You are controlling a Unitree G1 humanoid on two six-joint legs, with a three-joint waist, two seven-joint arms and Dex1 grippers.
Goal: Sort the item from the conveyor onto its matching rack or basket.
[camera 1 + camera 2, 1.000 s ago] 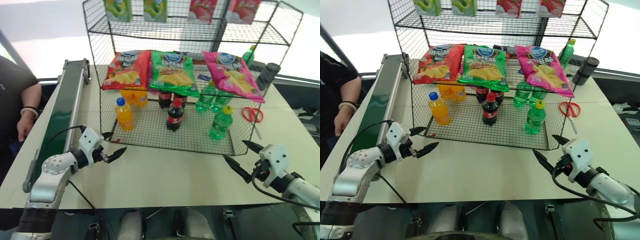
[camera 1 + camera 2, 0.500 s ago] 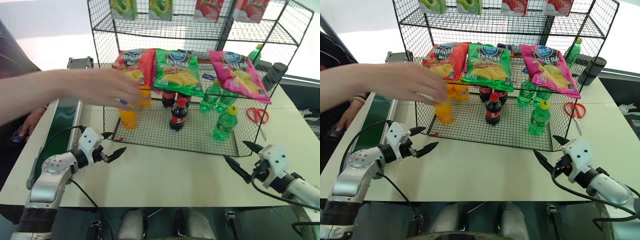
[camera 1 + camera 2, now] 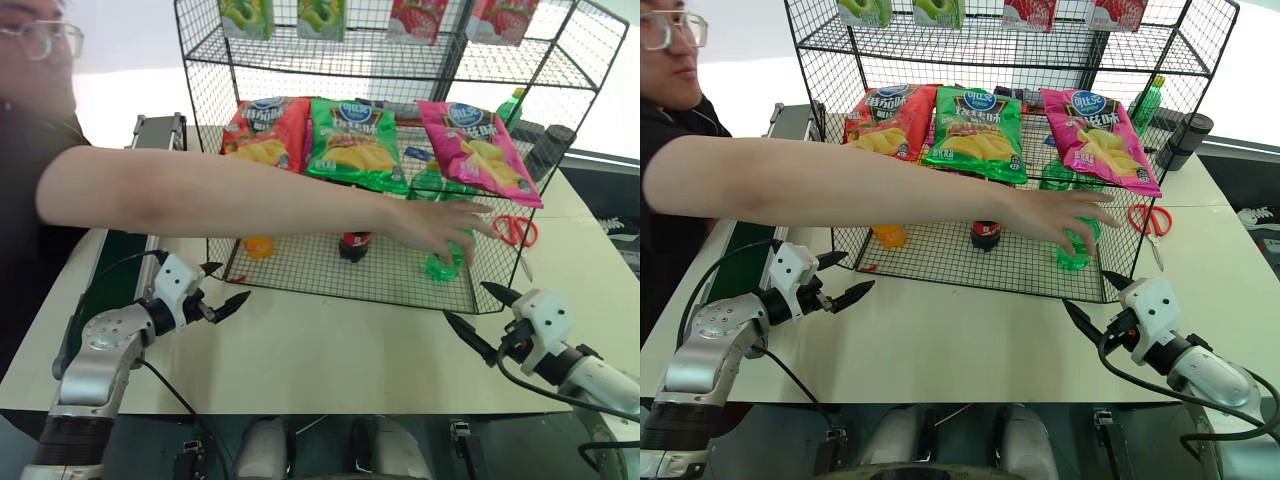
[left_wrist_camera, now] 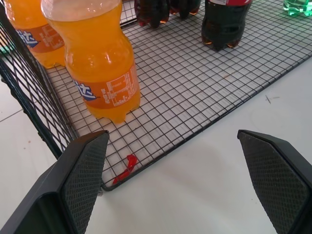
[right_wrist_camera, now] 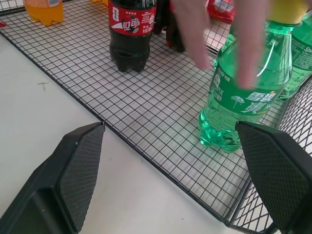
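A person's bare arm [image 3: 230, 195] extends across the front of the scene from the left, the hand [image 3: 440, 222] spread open. Red-handled scissors [image 3: 510, 229] lie on the white desk [image 3: 330, 350] at the right, a dark cylindrical cup [image 3: 552, 143] standing further back. An orange-drink bottle [image 4: 97, 63] and a dark cola bottle [image 5: 130, 30] stand upright, well apart.

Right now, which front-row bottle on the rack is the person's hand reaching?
The green bottle with the yellow cap, under the hand; the cola and orange bottles stand apart.

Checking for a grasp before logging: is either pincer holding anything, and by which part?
Nothing is held. The left pincer and the right pincer both stand open over the bare table.
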